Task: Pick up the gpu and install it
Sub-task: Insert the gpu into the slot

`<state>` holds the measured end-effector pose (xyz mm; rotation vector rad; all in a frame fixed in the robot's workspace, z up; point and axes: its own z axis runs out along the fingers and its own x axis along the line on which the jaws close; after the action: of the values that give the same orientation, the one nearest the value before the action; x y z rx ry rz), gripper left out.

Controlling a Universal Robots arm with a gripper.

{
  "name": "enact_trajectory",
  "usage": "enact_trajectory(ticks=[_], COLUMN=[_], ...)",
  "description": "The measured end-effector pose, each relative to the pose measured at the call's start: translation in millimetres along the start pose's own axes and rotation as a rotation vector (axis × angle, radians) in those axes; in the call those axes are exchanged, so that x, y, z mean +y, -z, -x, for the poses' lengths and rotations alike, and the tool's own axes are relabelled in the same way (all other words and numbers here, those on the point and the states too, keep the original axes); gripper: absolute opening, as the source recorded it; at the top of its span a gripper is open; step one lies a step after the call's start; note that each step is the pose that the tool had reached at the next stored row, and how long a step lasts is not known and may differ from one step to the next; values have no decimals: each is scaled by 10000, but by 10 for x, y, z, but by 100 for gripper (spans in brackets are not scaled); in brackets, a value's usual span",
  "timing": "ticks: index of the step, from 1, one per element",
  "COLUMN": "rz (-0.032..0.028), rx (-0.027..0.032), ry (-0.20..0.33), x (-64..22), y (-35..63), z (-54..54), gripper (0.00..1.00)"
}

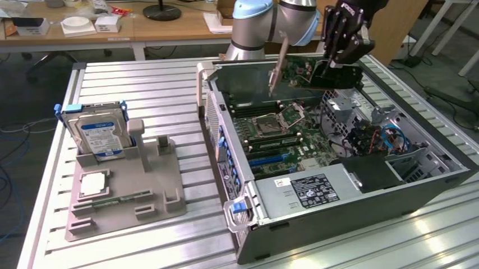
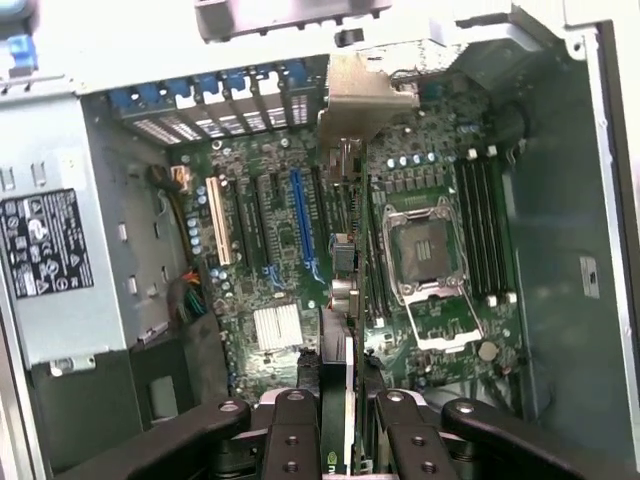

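Gripper (image 1: 333, 66): jaws part-closed, clamped on the gpu (image 1: 298, 70) near its dark end.

Gpu: in the air above the open computer case (image 1: 359, 210), clear of the motherboard (image 1: 292, 143). It stands on edge with its long axis about level. The silver bracket (image 1: 280, 59) leads toward the exterior view's left, to the case's rear wall. In the wrist view I see it edge-on, parallel to the blue slot (image 2: 300, 225) and a little to one side.

My judgement: shift it over the slot, square the bracket to the rear openings, hold the card plumb, lower straight.

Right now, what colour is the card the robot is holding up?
The gpu is green, with a metal bracket. Exterior view shows it best.
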<state>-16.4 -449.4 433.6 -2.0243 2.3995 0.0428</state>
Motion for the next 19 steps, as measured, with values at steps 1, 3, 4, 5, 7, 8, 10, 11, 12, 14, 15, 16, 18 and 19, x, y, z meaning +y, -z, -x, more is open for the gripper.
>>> enact_trajectory(ticks=[1, 3, 4, 5, 7, 8, 10, 11, 12, 14, 15, 16, 18, 19], rz=[3, 9, 12, 15, 22, 25, 31, 33, 36, 41, 44, 47, 53, 56], rx=[3, 9, 12, 15, 22, 25, 31, 34, 37, 43, 45, 48, 54, 57], ry=[148, 462, 630, 797, 1133, 1287, 1588, 1737, 1894, 2187, 2332, 2478, 2782, 2927], x=[0, 0, 0, 0, 0, 0, 0, 0, 0, 0, 0, 0, 0, 0], y=[0, 0, -1, -1, -1, -1, -1, -1, -1, -2, -2, -2, -3, -3], z=[0, 0, 0, 0, 0, 0, 0, 0, 0, 0, 0, 0, 0, 0], gripper=[26, 26, 26, 26, 26, 26, 26, 26, 26, 26, 26, 26, 26, 26])
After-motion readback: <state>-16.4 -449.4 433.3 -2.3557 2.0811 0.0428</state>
